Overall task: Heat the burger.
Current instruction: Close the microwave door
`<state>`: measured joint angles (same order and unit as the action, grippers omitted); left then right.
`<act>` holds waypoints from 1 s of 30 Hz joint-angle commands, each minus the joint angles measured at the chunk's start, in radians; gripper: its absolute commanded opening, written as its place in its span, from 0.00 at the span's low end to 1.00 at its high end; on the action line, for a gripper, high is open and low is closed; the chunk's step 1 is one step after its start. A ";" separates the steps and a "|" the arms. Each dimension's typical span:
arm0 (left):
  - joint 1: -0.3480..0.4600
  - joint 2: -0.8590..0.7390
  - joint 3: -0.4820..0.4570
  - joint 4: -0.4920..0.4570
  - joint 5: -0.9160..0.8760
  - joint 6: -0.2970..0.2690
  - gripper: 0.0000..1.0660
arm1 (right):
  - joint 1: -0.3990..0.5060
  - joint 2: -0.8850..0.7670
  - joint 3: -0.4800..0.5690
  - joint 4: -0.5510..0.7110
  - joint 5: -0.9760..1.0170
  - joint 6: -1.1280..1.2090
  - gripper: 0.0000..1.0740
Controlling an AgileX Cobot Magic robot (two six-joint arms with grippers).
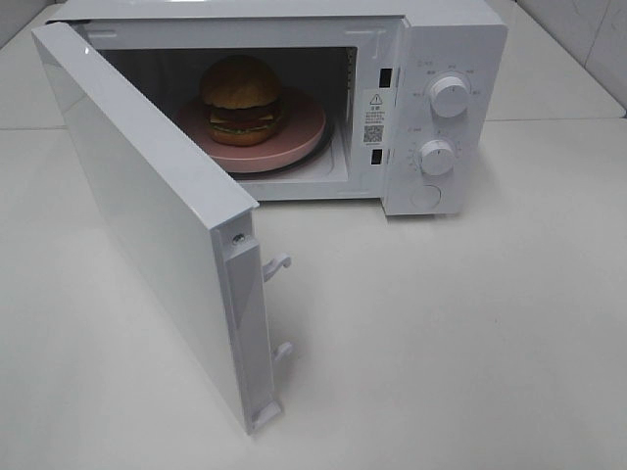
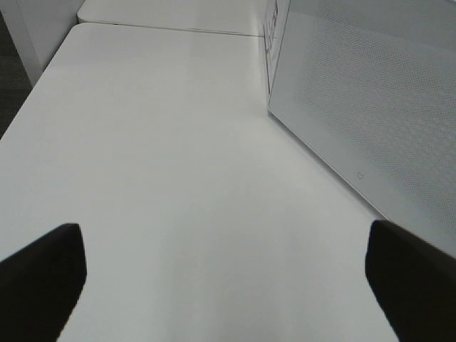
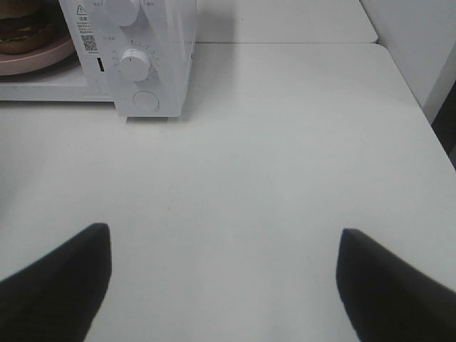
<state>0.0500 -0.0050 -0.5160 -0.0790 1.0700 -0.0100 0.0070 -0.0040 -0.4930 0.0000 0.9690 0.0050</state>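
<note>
white table (image 1: pixel 451 343) fills the view, smooth and pale, with a seam (image 1: pixel 558 120) running across it toward the back. one thing sits on it: a white microwave (image 1: pixel 480 59), at the far side, base flat on the surface and right across that seam. its door (image 1: pixel 147 215) stands swung wide open, reaching out over the front left of the table.

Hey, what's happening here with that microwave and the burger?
A two-armed robot is meant to heat the burger. It sits on a pink plate inside the microwave, whose door hangs wide open. Neither arm is touching anything: both sets of jaws are open and empty above the white table, and the door is not yet shut.
</note>
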 commanded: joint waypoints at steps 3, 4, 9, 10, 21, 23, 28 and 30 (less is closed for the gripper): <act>-0.005 -0.013 0.000 -0.003 0.000 0.000 0.95 | -0.007 -0.030 0.003 0.000 -0.009 -0.005 0.72; -0.005 -0.013 0.000 -0.003 0.000 0.000 0.95 | -0.007 -0.030 0.003 0.000 -0.009 -0.005 0.72; -0.005 -0.013 0.000 -0.003 0.000 -0.001 0.95 | -0.007 -0.030 0.003 0.000 -0.009 -0.005 0.72; -0.005 -0.011 0.000 0.002 0.000 -0.005 0.95 | -0.007 -0.030 0.003 0.000 -0.009 -0.005 0.72; -0.005 0.007 -0.001 -0.004 -0.006 -0.098 0.93 | -0.007 -0.030 0.003 0.000 -0.009 -0.005 0.72; -0.005 0.014 -0.001 -0.003 -0.006 -0.116 0.92 | -0.007 -0.030 0.003 0.000 -0.009 -0.005 0.72; -0.005 0.054 -0.010 0.007 -0.017 -0.132 0.81 | -0.007 -0.030 0.003 0.000 -0.009 -0.005 0.72; -0.005 0.074 -0.034 0.007 -0.078 -0.127 0.68 | -0.007 -0.030 0.003 0.000 -0.009 -0.005 0.72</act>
<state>0.0500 0.0550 -0.5250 -0.0770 1.0570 -0.1330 0.0070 -0.0040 -0.4930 0.0000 0.9690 0.0000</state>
